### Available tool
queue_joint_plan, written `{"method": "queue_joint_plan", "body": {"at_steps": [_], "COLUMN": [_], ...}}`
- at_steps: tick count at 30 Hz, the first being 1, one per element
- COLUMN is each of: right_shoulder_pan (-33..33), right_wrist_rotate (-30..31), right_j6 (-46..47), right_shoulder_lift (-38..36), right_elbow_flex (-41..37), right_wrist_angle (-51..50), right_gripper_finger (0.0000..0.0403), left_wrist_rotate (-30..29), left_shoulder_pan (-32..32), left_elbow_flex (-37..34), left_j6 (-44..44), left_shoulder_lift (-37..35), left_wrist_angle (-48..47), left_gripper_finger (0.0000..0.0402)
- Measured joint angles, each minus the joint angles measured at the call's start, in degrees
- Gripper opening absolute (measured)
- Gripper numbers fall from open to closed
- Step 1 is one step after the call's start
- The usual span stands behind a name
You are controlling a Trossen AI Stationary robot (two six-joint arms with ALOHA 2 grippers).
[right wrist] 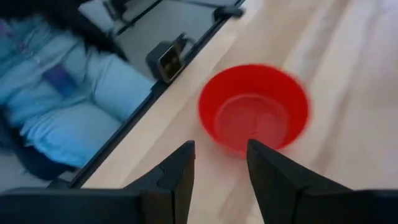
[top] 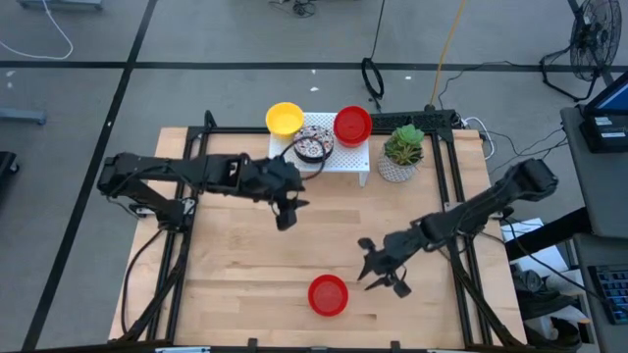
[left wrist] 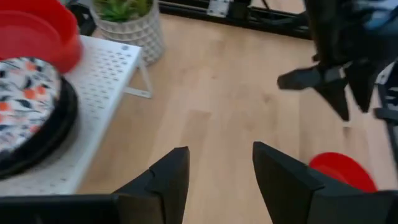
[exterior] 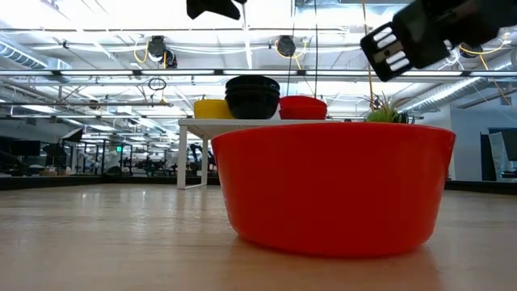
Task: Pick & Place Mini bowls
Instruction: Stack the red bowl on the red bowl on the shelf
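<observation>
**Bowls on the rack, one red bowl near the front edge**

No writing is legible. A glossy red round bowl [top: 328, 295] sits alone on the pale wooden table [top: 235, 265], near edge. On the far white perforated rack [left wrist: 93, 99] sit a yellow bowl [top: 285, 119], stacked mosaic-patterned bowls [top: 313, 144] and another red bowl [top: 352, 125]. The left gripper [top: 286, 214] hovers empty, fingers spread; the right gripper [top: 378, 272], fingers spread, hangs beside the lone bowl. Only the right wrist view shows blue cloth [right wrist: 56, 106] beyond the table.

Blurred person [right wrist: 62, 106] beyond the table edge
</observation>
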Motion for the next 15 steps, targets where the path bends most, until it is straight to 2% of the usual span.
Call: {"method": "queue_joint_plan", "body": {"at_steps": [7,11,15], "right_shoulder_pan": [3.9,4.2,4.1], "right_wrist_rotate": [0.2,3.2,3.5], "right_j6": [-5.0,-9.2,-9.2], "right_shoulder_lift": [8.7,13.3,17.7], "right_elbow_flex": [0.0,0.0,0.2], "right_wrist_angle": [10.9,17.6,23.1], "right_gripper_finger": [0.0137,0.0137,0.0137], "left_wrist_rotate": [-0.3,-0.3,-0.4], "left_shoulder_pan": [-3.9,-5.4,-6.8], "left_elbow_flex": [0.0,0.0,0.0], "left_j6": [-6.3,-9.0,-10.4], "left_shoulder_lift": [0.0,0.0,0.0], "left_wrist_angle": [0.0,0.0,0.2], "left_gripper_finger": [0.0175,0.0175,0.0175]}}
